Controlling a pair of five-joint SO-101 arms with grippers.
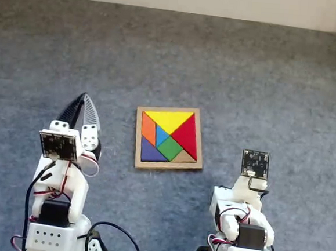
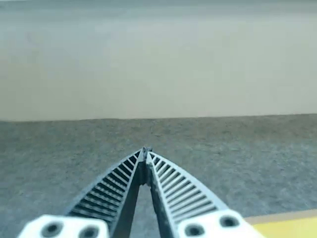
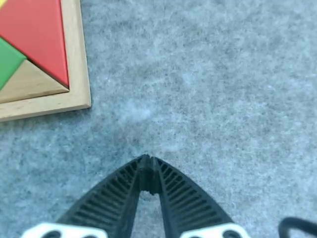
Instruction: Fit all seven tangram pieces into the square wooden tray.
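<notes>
Tray (image 1: 165, 165): square, wooden, flat on the grey mat (image 1: 264, 81) between the two arms and ahead of them. It has no long axis. Its sides run almost square to the arms, turned only slightly.

Contents: seven pieces, all seated.
- Yellow triangle (image 1: 169, 120): long edge on the far side, apex pointing to the centre.
- Red triangle (image 1: 187, 138): long edge on the right side, apex pointing to the centre.
- Orange piece (image 1: 149, 128), blue piece (image 1: 161, 136), green square (image 1: 170, 148), purple triangle (image 1: 149, 152) and plain wood triangle (image 1: 184, 157).

Left gripper (image 1: 85, 97): beside the tray's left side, apart from it. In its wrist view the gripper (image 2: 145, 151) is pinched together on nothing.

Right gripper (image 3: 147, 158): tips together, empty, over bare mat. Its wrist view gives the tray's near right corner (image 3: 81, 59) close up, with red, green and plain wood.
</notes>
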